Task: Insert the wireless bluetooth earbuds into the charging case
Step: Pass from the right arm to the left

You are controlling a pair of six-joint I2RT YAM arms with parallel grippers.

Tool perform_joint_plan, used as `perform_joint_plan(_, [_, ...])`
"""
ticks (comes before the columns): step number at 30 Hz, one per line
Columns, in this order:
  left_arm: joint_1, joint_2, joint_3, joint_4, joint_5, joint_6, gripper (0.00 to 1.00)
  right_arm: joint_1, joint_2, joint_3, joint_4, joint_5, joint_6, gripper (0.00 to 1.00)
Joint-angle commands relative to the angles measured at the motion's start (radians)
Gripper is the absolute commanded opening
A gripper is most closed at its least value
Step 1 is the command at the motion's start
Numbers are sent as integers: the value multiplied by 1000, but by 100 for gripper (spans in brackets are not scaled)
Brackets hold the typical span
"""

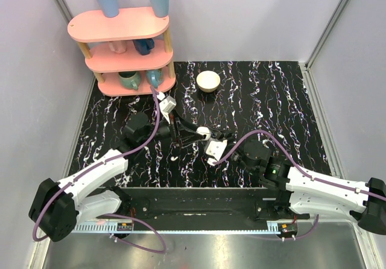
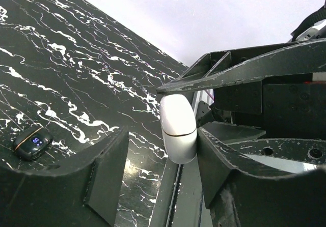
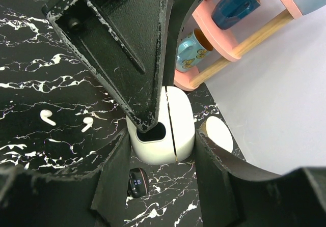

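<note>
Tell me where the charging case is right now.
In the top view the charging case is near the middle of the table, gripped by the right hand, with the left hand straddling it.

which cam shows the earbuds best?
Right wrist: both earbuds lie in plain sight, shapes clear. Top external gives at most white specks lost among marble streaks. Left wrist shows none.

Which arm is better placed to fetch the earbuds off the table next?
Likely left. The right gripper is clamped on the charging case, so it should hold that. The left gripper only straddles the case, unclamped, and both earbuds lie toward its side.
</note>
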Motion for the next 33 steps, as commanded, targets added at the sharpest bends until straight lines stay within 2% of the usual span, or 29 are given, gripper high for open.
perform_joint_plan(1, [-5, 4, 41, 27, 30, 21, 57, 8, -21, 13, 66, -8, 12, 25])
perform_joint_plan(15, [-20, 24, 51, 42, 26, 6, 56, 11, -9, 20, 55, -31, 7, 25])
perform_joint_plan(26, [-25, 32, 56, 65, 19, -10, 49, 16, -4, 22, 56, -36, 6, 25])
perform_joint_plan(33, [-31, 37, 53, 79, 20, -19, 51, 17, -1, 20, 52, -36, 7, 25])
